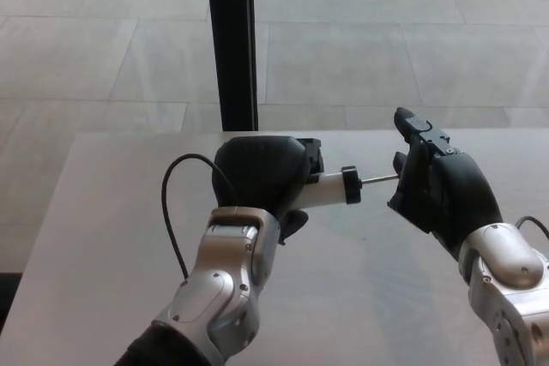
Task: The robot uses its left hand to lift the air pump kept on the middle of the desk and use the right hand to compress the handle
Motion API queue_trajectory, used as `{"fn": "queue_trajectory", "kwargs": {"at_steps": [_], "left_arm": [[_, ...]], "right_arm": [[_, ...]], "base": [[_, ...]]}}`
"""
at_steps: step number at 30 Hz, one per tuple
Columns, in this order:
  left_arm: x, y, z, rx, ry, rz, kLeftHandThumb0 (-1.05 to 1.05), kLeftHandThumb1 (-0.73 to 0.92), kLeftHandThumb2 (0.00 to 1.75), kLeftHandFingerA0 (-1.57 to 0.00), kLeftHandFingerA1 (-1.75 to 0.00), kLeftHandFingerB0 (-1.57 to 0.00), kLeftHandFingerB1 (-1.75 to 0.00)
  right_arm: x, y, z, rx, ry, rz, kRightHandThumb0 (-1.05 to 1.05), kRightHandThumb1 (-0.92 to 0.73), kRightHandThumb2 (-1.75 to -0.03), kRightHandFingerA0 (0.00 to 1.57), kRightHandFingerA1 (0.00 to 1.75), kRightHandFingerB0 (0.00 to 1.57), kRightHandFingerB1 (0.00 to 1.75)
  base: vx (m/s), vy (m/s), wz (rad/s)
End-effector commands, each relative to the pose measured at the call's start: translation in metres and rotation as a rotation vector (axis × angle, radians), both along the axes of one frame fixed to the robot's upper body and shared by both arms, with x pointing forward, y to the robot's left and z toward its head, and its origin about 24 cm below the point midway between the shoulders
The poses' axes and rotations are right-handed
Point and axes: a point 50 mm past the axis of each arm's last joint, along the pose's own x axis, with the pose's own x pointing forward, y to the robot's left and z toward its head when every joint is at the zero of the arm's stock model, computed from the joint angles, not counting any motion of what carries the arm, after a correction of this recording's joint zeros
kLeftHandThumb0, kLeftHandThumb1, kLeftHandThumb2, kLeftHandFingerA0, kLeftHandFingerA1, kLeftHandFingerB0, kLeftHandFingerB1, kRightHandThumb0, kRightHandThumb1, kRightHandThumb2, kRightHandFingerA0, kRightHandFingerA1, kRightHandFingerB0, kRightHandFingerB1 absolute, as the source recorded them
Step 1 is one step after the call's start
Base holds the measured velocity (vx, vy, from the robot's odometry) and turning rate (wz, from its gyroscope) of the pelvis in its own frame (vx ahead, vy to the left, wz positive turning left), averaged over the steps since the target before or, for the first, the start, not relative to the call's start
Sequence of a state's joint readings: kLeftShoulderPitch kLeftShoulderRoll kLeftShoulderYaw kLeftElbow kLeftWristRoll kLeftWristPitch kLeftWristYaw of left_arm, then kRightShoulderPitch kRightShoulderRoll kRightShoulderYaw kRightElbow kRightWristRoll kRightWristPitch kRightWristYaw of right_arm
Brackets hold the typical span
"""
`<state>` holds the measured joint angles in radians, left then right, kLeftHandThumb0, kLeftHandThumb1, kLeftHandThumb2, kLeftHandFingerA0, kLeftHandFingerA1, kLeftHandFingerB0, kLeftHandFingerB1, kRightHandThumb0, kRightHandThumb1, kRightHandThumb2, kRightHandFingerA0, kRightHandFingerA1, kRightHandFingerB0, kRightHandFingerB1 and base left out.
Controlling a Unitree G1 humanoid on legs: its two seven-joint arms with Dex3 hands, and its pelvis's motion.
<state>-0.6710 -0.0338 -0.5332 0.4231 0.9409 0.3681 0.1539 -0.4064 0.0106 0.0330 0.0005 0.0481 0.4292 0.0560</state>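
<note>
The lift looks done. The left hand [262, 173] is wrapped around the body of the pump [330, 190] and holds it clear of the surface [103, 212], with the barrel lying roughly level and pointing toward the robot's right. The pump sits above the middle of the surface, near its far edge. The robot's own black cable [171, 212] loops out from the left hand and back to the forearm.

The compress step appears to be under way. Only a short length of the thin rod [380, 180] shows between the barrel's black end cap and the right hand [437, 195], so the plunger seems to be pushed most of the way in. The right hand stands upright at the rod's outer end, its palm side facing the pump. The handle itself is hidden against the palm, so I cannot tell whether the fingers are closed on it or only pressing flat.

What seems to be left is the last bit of the stroke, bringing the handle up to the cap.
</note>
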Motion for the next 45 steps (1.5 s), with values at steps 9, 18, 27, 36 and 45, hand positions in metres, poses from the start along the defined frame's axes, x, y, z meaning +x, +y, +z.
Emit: {"fn": "queue_trajectory", "kwargs": {"at_steps": [9,18,27,36,45], "left_arm": [[0.0092,-0.005,0.0055,0.017,-0.004,0.017,-0.36,0.65,0.63,-0.88,-1.66,-0.76,-1.2],[0.0124,-0.0068,0.0098,0.022,-0.029,0.009,-0.42,0.45,0.91,-1.2,-1.36,-0.85,-1.11],[0.0114,-0.0075,0.0088,-0.032,-0.014,0.044,-0.35,0.78,0.73,-0.95,-1.68,-0.83,-1.05],[0.0115,-0.0075,0.0088,-0.032,-0.015,0.045,-0.35,0.78,0.73,-0.95,-1.68,-0.83,-1.05],[0.0115,-0.0075,0.0088,-0.033,-0.015,0.045,-0.35,0.78,0.73,-0.95,-1.68,-0.83,-1.05]], "right_arm": [[0.003,0.0067,0.0069,0.024,-0.025,0.0,-1.02,-0.92,-1.29,0.0,0.07,0.0,0.08],[0.0007,0.0067,0.0061,0.029,-0.017,-0.01,-1.05,-0.91,-1.29,0.0,0.06,0.0,0.06],[-0.0016,0.0012,0.0068,-0.028,-0.03,-0.003,-0.98,-0.92,-0.95,0.0,0.0,0.0,0.0],[-0.0017,0.0012,0.0068,-0.029,-0.03,-0.003,-0.98,-0.92,-0.95,0.0,0.0,0.0,0.0],[-0.0017,0.0012,0.0068,-0.03,-0.03,-0.003,-0.98,-0.92,-0.95,0.0,0.0,0.0,0.0]], "base": [[0.0,0.0,0.0],[0.0,0.0,0.0],[0.0,0.0,0.0],[0.0,0.0,0.0],[0.0,0.0,0.0]]}}
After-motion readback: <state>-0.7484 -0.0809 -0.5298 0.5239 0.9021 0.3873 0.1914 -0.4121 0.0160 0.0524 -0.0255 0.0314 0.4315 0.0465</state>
